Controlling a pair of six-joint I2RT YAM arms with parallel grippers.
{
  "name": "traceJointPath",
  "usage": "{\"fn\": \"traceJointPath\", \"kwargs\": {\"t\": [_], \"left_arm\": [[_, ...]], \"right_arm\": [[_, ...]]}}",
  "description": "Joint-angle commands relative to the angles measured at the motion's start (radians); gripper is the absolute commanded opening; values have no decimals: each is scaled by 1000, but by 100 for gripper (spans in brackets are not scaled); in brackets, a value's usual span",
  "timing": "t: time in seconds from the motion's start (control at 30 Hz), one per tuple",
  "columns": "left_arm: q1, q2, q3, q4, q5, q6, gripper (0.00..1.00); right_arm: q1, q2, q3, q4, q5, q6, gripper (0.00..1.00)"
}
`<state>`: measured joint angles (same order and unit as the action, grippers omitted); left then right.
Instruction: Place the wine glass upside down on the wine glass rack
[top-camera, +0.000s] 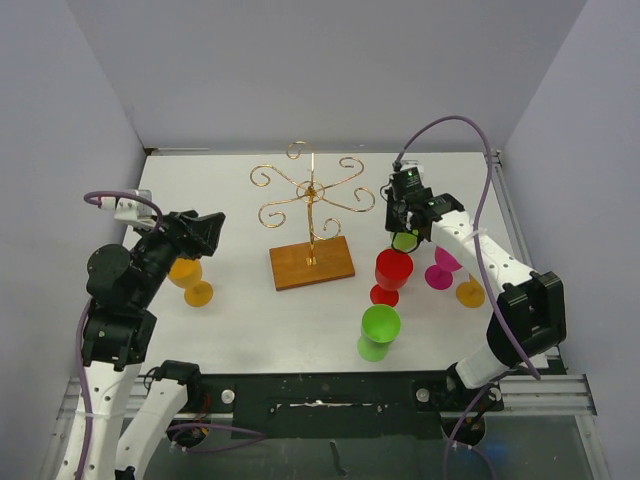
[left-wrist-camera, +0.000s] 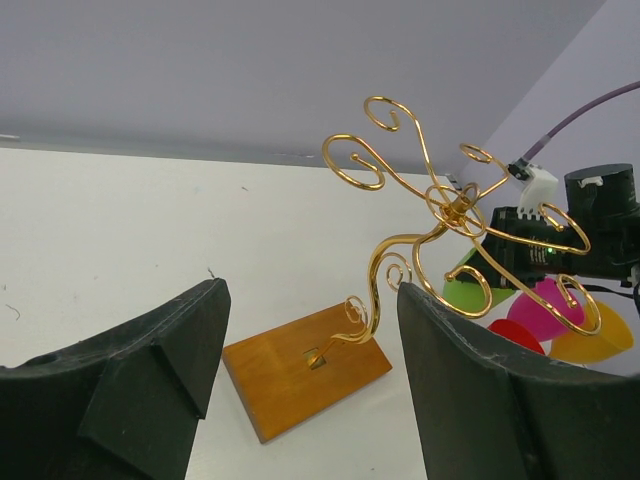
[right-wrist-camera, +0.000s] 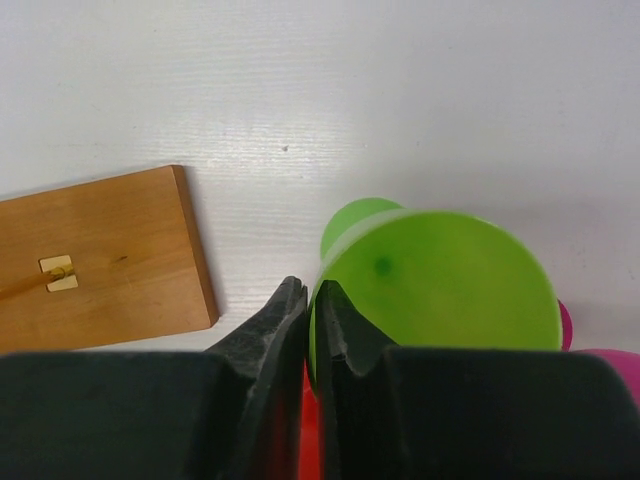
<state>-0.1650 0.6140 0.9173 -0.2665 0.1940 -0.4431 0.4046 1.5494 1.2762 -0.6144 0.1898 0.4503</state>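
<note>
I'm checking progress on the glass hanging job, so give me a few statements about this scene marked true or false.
1. The right claw pinches the rim of a green glass. True.
2. The left claw grips an orange glass. False: it is open with nothing between its fingers.
3. A glass already hangs on the rack. False: its wire arms are bare.
4. A red glass sits to the right of the wooden base. True.

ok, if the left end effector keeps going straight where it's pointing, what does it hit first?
Most likely the rack: its wooden base and gold wire arms lie ahead, framed by the open left end effector. Which part comes first is unclear.
</note>
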Motion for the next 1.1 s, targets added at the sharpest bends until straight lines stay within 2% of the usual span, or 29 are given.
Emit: {"fn": "traceJointPath", "kwargs": {"t": [0.0, 0.07, 0.37, 0.6, 0.77, 0.93, 1.07], "left_arm": [[-6, -8, 57, 23, 7, 19, 66], [-7, -8, 63, 25, 16, 20, 66], [-7, 4, 115, 40, 48, -14, 66], [-7, 79, 212, 22, 129, -130, 66], [-6, 128, 245, 130, 217, -273, 66], [-7, 205, 268, 311, 356, -445, 66], [-6, 254, 271, 462, 354, -612, 66]], "right_arm": [[19, -17, 53, 36, 88, 10, 3], [25, -37, 56, 53, 116, 2, 0], [57, -238, 52, 222, 213, -70, 0], [121, -448, -33, 538, 251, -151, 0], [233, -531, -61, 783, 228, -231, 0], [309, -548, -99, 1049, 116, -270, 0], [369, -527, -130, 1249, 17, -266, 0]]}}
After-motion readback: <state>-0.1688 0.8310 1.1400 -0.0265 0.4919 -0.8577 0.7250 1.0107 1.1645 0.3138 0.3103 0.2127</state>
